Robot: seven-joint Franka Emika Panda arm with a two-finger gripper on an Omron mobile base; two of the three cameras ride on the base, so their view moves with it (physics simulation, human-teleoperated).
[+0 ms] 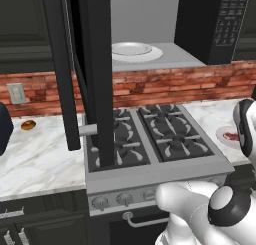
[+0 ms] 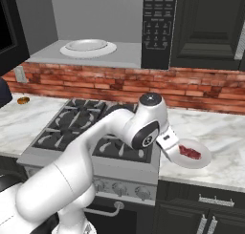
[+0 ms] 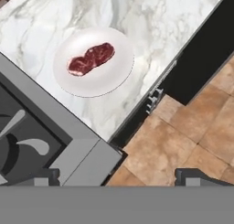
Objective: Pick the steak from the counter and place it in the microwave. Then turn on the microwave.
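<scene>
So the steak (image 3: 90,58) is sitting flat on a small white plate (image 3: 109,79) on the counter (image 3: 151,31), just right of the stove (image 2: 91,128), a thin dark-red slab with pale streaks, kind of lumpy and kidney-shaped. The gripper (image 3: 118,177) hangs above it with its fingers spread wide and nothing between them, and in the hand view it's aimed off to one side of the plate, more over the counter edge and the tile floor (image 3: 183,136) than over the meat. My take: it needs to centre over the steak first, turn so the fingers straddle the narrow width rather than the long way, then drop straight down until the tips nearly touch the plate before closing. Meat that flat doesn't give much to bite on, and the plate looks smooth and glossy, so a shallow pinch would probably just slide it around or tip the rim. The counter is white marble with grey veins and a thick pale edge, the stove is grey with black grates. The microwave (image 2: 155,27) is up above the brick backsplash (image 2: 95,82), door swung open, light grey inside with a round white dish (image 2: 87,47), so the drop-off spot is ready
</scene>
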